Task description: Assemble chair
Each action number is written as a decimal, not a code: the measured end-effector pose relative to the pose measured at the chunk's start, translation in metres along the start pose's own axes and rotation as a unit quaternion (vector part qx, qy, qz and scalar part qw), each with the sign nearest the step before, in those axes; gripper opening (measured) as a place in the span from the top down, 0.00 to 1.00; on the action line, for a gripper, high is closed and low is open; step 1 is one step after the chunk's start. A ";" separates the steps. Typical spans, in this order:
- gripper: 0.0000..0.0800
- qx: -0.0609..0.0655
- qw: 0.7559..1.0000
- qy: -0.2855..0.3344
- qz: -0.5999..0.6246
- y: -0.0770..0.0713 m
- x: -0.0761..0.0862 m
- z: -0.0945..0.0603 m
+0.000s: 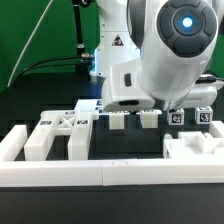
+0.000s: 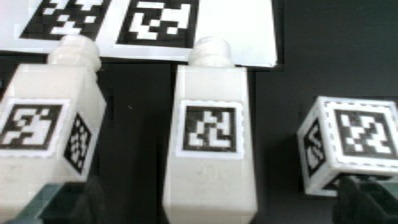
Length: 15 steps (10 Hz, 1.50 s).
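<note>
The Panda arm (image 1: 150,60) hangs over the row of parts beside the marker board (image 2: 160,25); I judge it is lining up for a pick, since no chair parts are joined yet. The counter (image 1: 130,150) is closed in front by the long border rail (image 1: 110,175), probably so that parts cannot slide off. The chair's barred frame (image 1: 55,135) lies between the marker board and this rail; a blocky panel piece (image 1: 195,148) lies farther from the board. One leg piece (image 2: 54,120) and a second leg piece (image 2: 210,130) lie flat, tags up for the cameras, peg tips at the board's edge; a tagged block (image 2: 361,140) stands apart beside them. The fingers (image 2: 50,205) are spread wide and grasp nothing; the second leg piece lies under their gap. The counter is matt black; behind it, a green backdrop (image 1: 30,20) with cables (image 1: 40,50).
</note>
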<state>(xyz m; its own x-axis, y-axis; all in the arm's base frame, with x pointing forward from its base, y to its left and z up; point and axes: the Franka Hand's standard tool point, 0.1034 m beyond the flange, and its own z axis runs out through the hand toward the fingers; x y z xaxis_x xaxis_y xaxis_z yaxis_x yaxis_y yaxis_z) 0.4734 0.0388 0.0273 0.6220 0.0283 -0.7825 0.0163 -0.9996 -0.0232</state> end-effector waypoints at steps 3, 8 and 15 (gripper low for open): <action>0.19 -0.003 1.000 -0.006 -0.001 0.000 0.001 0.009; 0.33 -0.003 1.000 -0.007 -0.001 0.000 0.002 0.014; 0.65 -0.003 1.000 -0.007 -0.001 0.000 0.002 0.014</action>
<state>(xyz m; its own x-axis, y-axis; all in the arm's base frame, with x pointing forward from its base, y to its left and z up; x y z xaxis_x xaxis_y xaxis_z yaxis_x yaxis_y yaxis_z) 0.4636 0.0389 0.0174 0.6104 0.0312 -0.7914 0.0234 -0.9995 -0.0213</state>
